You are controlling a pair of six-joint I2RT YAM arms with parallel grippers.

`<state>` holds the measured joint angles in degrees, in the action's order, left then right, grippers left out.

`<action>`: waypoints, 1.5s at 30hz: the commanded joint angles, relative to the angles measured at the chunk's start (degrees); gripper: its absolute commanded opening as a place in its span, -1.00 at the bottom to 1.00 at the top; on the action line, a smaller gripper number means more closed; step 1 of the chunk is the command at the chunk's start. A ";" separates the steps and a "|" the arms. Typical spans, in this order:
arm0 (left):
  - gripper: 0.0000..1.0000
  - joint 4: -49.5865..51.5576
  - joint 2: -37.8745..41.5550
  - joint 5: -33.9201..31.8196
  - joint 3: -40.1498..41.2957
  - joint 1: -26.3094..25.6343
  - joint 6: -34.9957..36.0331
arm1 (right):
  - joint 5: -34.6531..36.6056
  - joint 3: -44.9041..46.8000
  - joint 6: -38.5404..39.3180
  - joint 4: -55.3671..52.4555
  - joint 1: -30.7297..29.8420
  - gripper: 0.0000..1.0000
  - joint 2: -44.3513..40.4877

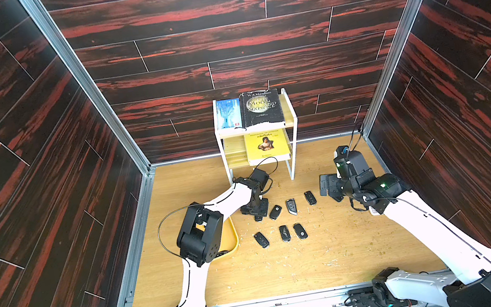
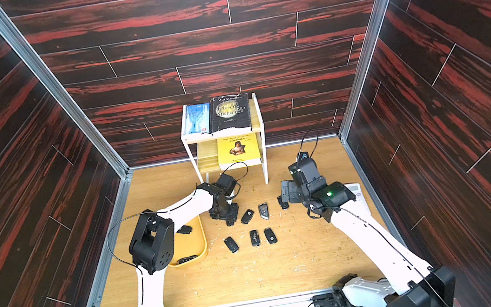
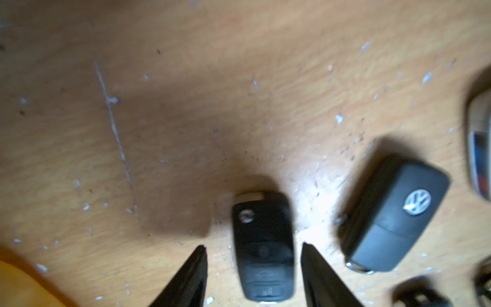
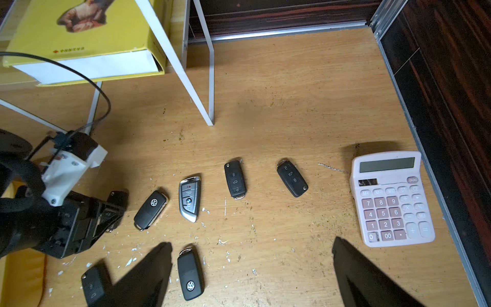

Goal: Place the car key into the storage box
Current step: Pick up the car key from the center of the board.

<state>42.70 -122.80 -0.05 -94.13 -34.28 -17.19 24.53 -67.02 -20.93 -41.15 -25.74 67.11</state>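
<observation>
Two fingers of our left gripper (image 3: pixel 253 245) straddle the car key (image 3: pixel 263 239), parted, touching neither side; it lies mid-way across the table (image 1: pixel 321 259), near the storage box (image 2: pixel 193 244) by the left edge. We should centre, squeeze its long sides, lift level.

Both top views look from high over the arms' bases, steeply down and forward across the table (image 1: pixel 337 256) to the shelf (image 2: pixel 265 158) at the back wall, far enough off to hold both arms. The left wrist view looks almost straight down from very near, on a key (image 3: pixel 263 247) between its fingers (image 3: pixel 191 281). The right wrist view sits higher, slanting toward the shelf; it shares the badged key (image 4: pixel 151 210) with the left wrist view, and the table's far half with both top views.
</observation>
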 commanded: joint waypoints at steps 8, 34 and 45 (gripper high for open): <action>0.13 0.66 0.28 -0.85 0.36 -0.53 -0.26 | -1.92 0.79 0.10 0.98 0.71 0.96 -0.49; -0.33 -3.06 -0.89 0.05 5.26 -0.52 -2.85 | -3.08 1.28 0.27 1.11 0.95 0.96 -0.95; 0.18 -2.62 -2.17 0.37 5.29 -0.61 -2.50 | -3.27 0.84 0.21 1.24 0.95 0.95 -0.49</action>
<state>37.95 -122.69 -0.36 -90.28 -34.70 -19.84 21.58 -66.15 -20.88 -40.01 -25.02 67.00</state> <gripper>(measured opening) 0.595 0.977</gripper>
